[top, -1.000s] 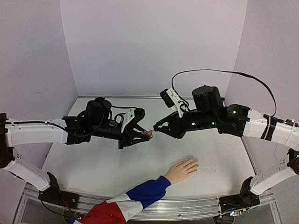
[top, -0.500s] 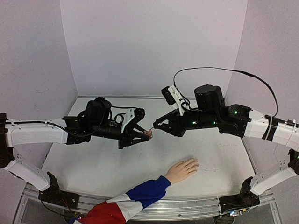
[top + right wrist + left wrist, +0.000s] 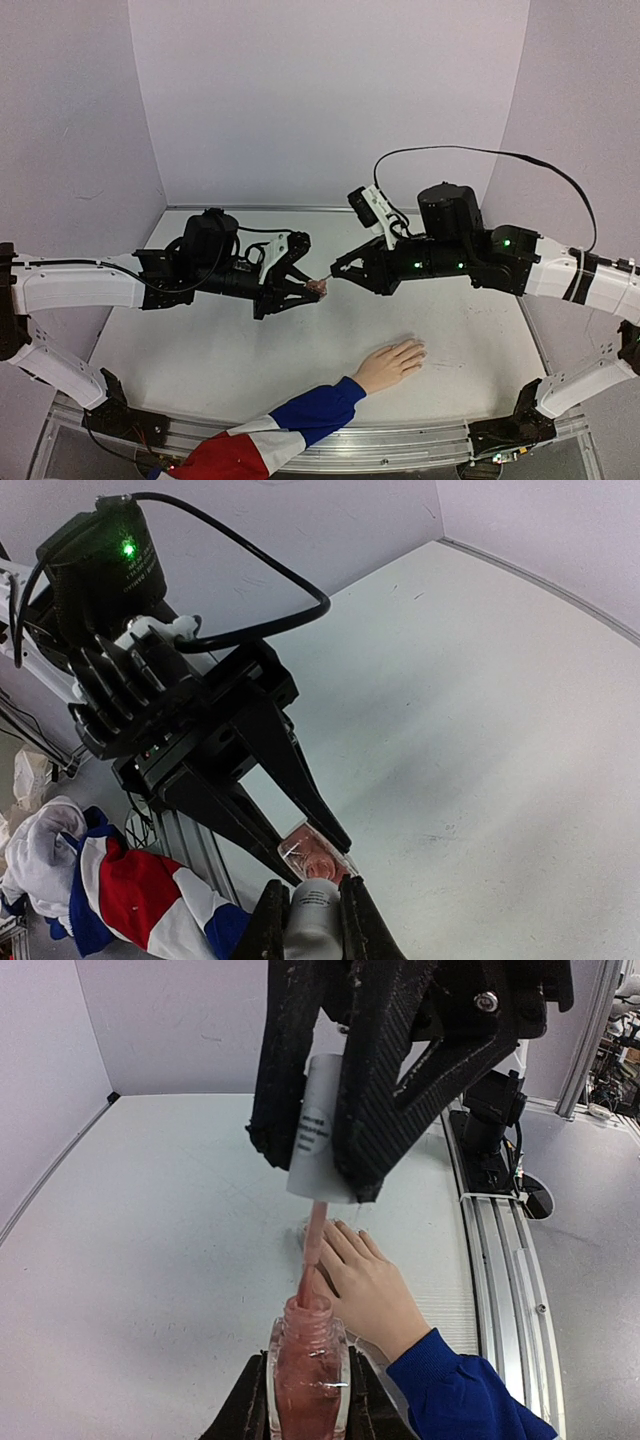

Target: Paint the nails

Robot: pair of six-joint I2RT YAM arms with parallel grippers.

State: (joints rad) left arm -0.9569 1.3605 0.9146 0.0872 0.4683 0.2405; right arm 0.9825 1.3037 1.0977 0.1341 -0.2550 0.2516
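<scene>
Clamped in left gripper point(image 3: 312, 288) jaws above the worktop point(image 3: 200, 350): a pink bottle point(image 3: 308, 1370). In right gripper point(image 3: 336, 277) jaws, pinched tight: its white cap point(image 3: 315, 1140), brush point(image 3: 314, 1245) in the neck. Below, flat on the worktop: a hand point(image 3: 385, 368) and its nails point(image 3: 419, 349).

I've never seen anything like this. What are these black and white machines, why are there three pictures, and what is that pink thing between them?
These are two robot arms bolted at the near edge of a white table. The wide picture comes from a fixed camera above and behind them. The other two come from small cameras on each wrist, looking along that arm's own fingers. The left hand grips a small bottle of pinkish polish, held up off the table. The right hand grips the bottle's white cap, which is off the bottle. The thin brush under the cap has its tip in the bottle's mouth. On the table lies a pale flesh-coloured hand, palm down, in a blue, white and red sleeve. Its nails are too small to judge here.
</scene>
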